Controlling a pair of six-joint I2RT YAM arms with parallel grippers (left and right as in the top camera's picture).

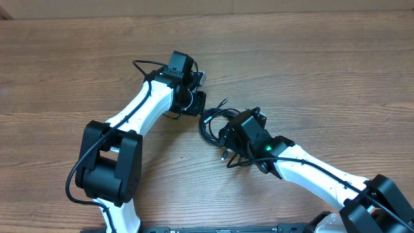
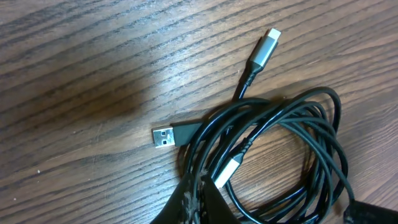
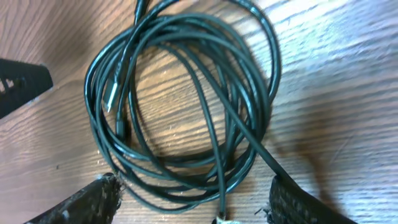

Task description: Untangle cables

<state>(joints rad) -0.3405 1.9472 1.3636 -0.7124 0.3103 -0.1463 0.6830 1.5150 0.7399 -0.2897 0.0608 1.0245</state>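
We note: cables point(image 3: 264, 93) in loose black coil near table point(image 1: 65, 65) middle, well off every edge, between both arms. Left gripper point(image 2: 194, 202) pressed together, empty above coil's rim. Right gripper point(image 3: 196, 194) spread wide, fingers either side of coil. USB plug point(image 2: 165, 135) and silver plug point(image 2: 266, 46) lie flat outside the coil.

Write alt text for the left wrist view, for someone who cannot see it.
A tangled coil of thin black cables lies on a wooden table, three plug ends showing. The left gripper is shut and empty at the bottom edge.
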